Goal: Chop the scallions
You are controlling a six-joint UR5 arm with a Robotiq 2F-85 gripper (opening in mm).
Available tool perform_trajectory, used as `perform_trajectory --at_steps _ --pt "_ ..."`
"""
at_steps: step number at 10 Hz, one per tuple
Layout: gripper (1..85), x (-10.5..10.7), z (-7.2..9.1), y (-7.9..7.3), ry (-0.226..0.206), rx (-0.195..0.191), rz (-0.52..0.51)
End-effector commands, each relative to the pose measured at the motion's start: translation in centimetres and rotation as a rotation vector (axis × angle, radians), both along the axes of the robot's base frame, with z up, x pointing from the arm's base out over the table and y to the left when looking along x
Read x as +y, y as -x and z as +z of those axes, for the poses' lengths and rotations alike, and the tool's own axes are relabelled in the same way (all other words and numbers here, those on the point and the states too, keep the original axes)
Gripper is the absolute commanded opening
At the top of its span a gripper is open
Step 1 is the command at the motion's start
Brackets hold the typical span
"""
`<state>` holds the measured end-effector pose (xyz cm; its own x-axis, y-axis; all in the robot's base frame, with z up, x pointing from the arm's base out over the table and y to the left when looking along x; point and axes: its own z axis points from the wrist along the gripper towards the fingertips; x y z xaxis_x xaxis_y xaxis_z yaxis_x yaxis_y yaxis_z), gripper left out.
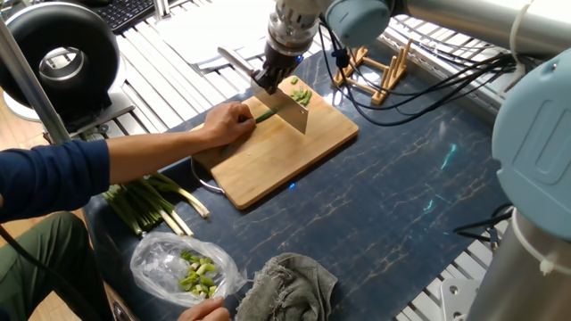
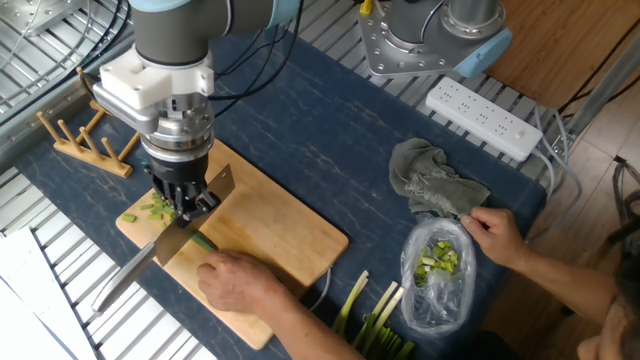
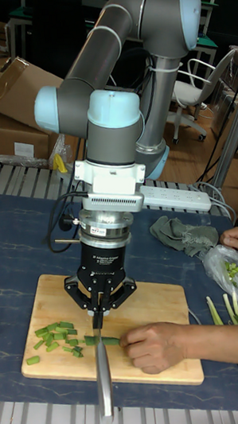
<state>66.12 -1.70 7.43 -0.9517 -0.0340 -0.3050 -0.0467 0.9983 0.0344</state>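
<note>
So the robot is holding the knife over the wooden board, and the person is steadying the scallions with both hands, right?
Not quite: only one hand steadies the scallions on the board. The other hand holds the plastic bag, as the other fixed view shows. The gripper does hold the knife.

Scallions point(image 3: 104, 341): slender bright-green stalk lying flat on the cutting board point(image 3: 157, 302), one end pinned under a person's hand point(image 3: 157, 345), free end under the knife blade point(image 3: 103, 370). Only a short length of stalk shows between hand and blade. Cut bits point(image 3: 57, 339): short green cylinders, loosely scattered in a small cluster on the board beyond the blade, near the board's end.
</note>
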Motion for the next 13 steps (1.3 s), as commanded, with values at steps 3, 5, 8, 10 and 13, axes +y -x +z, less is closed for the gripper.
perform_trajectory --at_steps 3,5,8,10,13 --pt "1.3 0.1 -0.1 -0.8 -0.015 -0.016 -0.006" --pt "1.3 0.2 0.2 -1.0 -0.022 -0.016 -0.005" --pt "1.3 0.3 0.3 -1.8 -0.024 -0.022 -0.006" --pt "1.3 0.5 -0.2 -2.5 -0.019 -0.031 -0.014" --pt "1.3 0.4 0.0 -2.5 -0.018 -0.030 -0.010"
